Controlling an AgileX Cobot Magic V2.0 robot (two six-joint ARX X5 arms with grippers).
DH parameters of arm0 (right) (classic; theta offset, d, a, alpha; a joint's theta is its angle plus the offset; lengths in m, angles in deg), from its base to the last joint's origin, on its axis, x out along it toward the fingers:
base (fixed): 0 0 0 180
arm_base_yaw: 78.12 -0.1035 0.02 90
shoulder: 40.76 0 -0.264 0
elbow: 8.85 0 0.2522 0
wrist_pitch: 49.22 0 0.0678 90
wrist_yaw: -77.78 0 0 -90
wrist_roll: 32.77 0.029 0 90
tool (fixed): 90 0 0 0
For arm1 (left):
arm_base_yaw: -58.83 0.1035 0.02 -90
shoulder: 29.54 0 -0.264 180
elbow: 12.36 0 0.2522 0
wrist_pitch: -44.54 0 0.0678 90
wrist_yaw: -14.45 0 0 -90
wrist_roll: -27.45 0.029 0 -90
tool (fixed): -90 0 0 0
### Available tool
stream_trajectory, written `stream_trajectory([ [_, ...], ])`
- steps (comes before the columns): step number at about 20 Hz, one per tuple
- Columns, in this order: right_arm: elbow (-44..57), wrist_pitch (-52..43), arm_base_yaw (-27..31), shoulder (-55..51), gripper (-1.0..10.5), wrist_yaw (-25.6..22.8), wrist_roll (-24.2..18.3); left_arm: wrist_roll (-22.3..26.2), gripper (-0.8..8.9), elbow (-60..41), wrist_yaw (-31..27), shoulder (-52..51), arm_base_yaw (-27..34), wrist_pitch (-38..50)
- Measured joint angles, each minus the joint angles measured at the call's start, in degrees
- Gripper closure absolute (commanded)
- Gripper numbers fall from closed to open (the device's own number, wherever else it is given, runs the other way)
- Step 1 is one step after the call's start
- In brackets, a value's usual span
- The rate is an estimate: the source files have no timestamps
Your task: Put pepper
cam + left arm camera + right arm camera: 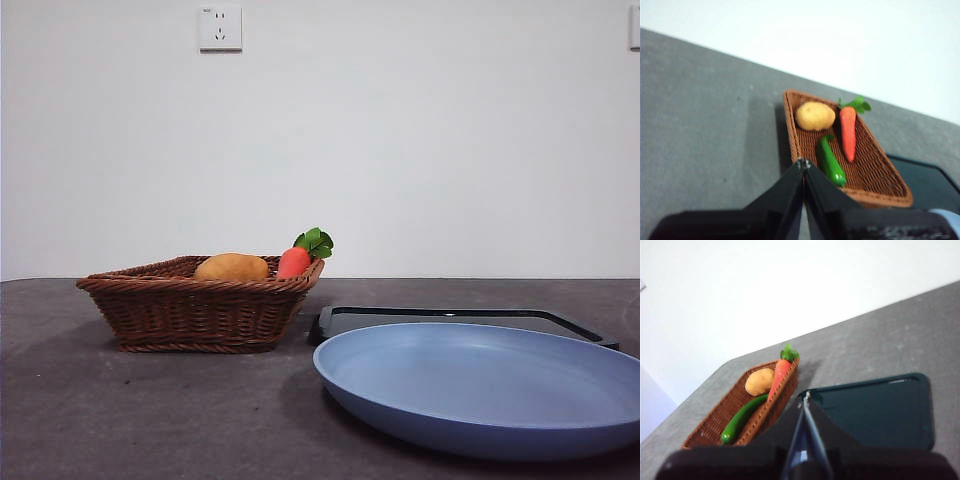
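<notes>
The glossy dark green pepper (830, 160) lies in the brown wicker basket (880, 175) between a tan potato and an orange carrot. It also shows in the right wrist view (742, 419). In the front view the basket wall (195, 310) hides it. The blue plate (480, 385) lies at the front right, bare. My left gripper (804, 163) is shut and empty, raised short of the basket. My right gripper (805, 397) is shut and empty, raised short of the basket and the dark tray. Neither gripper shows in the front view.
A tan potato (232, 267) and an orange carrot with green leaves (298, 256) rise above the basket rim. A dark rectangular tray (460, 316) lies flat behind the plate and shows in the right wrist view (875, 410). The table is dark grey.
</notes>
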Motion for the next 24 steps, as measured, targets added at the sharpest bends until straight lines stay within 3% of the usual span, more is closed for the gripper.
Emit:
stream_trajectory([
  [4,-6.9,4.9,0.0,6.7,9.4,0.3,-0.9,0.7,8.07,5.3,3.4,6.0,0.0,-3.5],
  [9,-17.9,15.8,0.0,15.6,9.4,4.5,-5.7,4.8,8.07,13.8,8.8,14.7,0.0,-9.0],
  [17,-36.3,40.1,-0.1,28.4,9.4,7.5,-18.3,14.1,8.07,25.9,17.6,25.4,0.0,-21.5],
  [22,-41.9,52.4,-0.1,32.7,9.4,7.5,-26.7,20.2,8.07,32.8,19.8,29.4,0.0,-30.6],
  [24,-41.9,53.3,-0.1,32.9,9.4,7.5,-27.9,21.2,8.04,33.7,20.0,29.7,0.0,-31.5],
])
